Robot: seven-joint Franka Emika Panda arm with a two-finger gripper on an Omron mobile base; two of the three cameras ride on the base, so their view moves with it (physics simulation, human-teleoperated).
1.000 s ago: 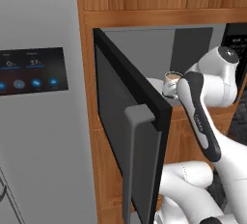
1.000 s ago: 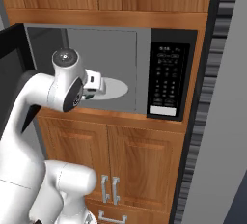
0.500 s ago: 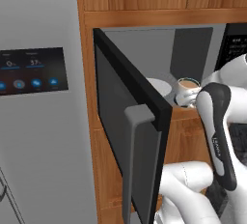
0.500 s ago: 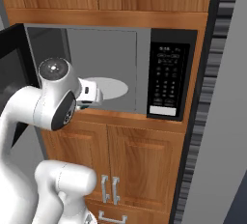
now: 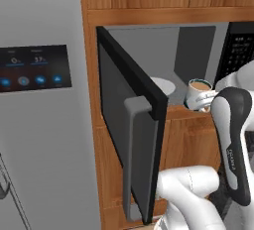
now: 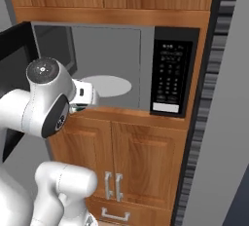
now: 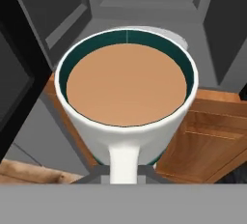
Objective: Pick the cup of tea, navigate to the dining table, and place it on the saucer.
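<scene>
One cup of tea (image 5: pixel 198 94), and it's out of the microwave! A second ago it hung just at the mouth of the cavity; now the arm has drawn back and lowered it, so the mug sits in front of the opening, level with the lower edge, over the wooden cabinet front. That means the pick is done, by my reckoning, and the drive to the dining table comes next.

Look at the gripper (image 7: pixel 123 170): jaws pinched tight on the mug's handle, which runs straight down between the two dark tips in the hand view. The cup stays upright, its light brown tea flat and level, nothing slopping over the rim.

Smooth glazed white walls, a teal lining inside the lip, a stout strap handle. Behind it, the round pale turntable (image 6: pixel 104 84) lies bare on the matte grey floor of the microwave (image 6: pixel 112 49). The glossy black door (image 5: pixel 126 125) stands swung wide to the left, its chunky grey handle jutting out, so that's something to clear when the base rolls away. Warm grained wood all around.
</scene>
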